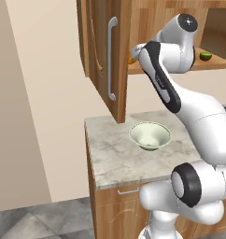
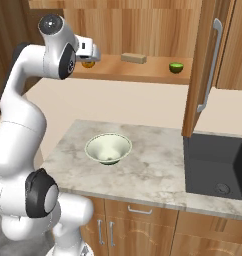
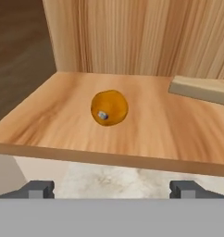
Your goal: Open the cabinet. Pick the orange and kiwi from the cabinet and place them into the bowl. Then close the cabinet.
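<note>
While the cabinet (image 1: 103,56) stands open, the wide-open, empty end effector (image 3: 111,189) apparently nears the orange (image 3: 109,107); kiwi (image 2: 176,67) and bowl (image 2: 108,148) wait.

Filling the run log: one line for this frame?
cabinet open | gripper open, facing orange on shelf | kiwi on shelf | bowl empty

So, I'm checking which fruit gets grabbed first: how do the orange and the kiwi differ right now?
The orange is orange and lies just ahead of the open gripper; the kiwi is green and sits far along the shelf, beyond the tan block. Both are small, round and rest on the cabinet shelf.
</note>
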